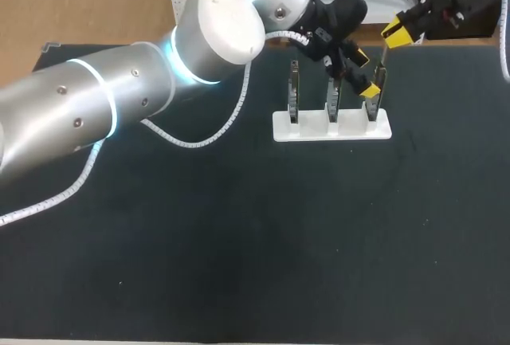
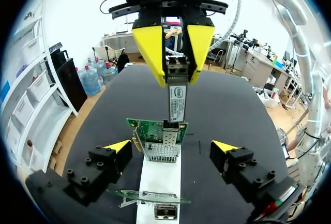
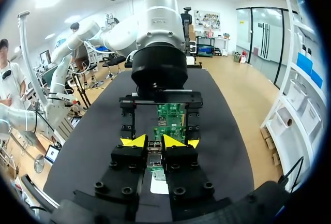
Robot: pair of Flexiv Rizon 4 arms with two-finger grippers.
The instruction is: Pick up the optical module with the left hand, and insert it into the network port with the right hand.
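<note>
The optical module point(image 2: 177, 97), a slim metal bar with a white label, hangs upright with my right gripper point(image 2: 175, 53) shut on its top end. Its lower end sits just above the metal port cage point(image 2: 161, 150) of a green network card point(image 2: 155, 130). That card point(image 1: 373, 99) stands in the right-hand slot of a white stand point(image 1: 331, 127). My left gripper point(image 2: 171, 149) is open, one finger on each side of this card, touching nothing. From the right wrist, the module point(image 3: 154, 154) shows between my right gripper's point(image 3: 153, 142) yellow tips, with the card point(image 3: 170, 116) ahead.
Two more cards point(image 1: 293, 90) point(image 1: 331, 94) stand upright in the stand's left and middle slots. My left arm point(image 1: 119, 106) crosses the table's back left, trailing a white coiled cable point(image 1: 199, 139). Dark table surface point(image 1: 255, 241) lies in front of the stand.
</note>
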